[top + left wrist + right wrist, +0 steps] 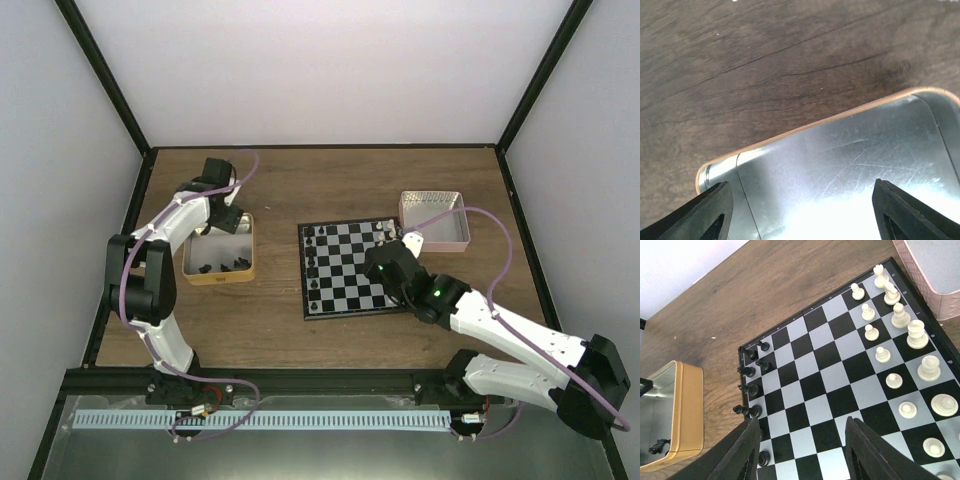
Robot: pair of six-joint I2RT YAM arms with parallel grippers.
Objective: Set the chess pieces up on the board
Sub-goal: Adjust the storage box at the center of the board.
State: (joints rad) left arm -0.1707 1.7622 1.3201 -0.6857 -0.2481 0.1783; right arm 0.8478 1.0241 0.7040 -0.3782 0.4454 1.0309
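Note:
The board [345,268] lies at mid-table. Black chess pieces [747,390] stand along its left edge and white ones [900,340] along its right side. More black chess pieces [215,267] lie in a tan tin [218,255] on the left; one of them [659,446] shows in the right wrist view. My left gripper [225,215] hangs over the far end of that tin. Its jaws stand wide over the bare metal floor [840,165], and the left gripper [800,200] is open with nothing between its fingers. My right gripper [802,440] is open above the board's near squares and holds nothing.
A pink tin [435,215] stands just beyond the board's far right corner. The tan tin's wall [687,410] rises left of the board. Black frame posts and white walls close in the wooden table [330,180].

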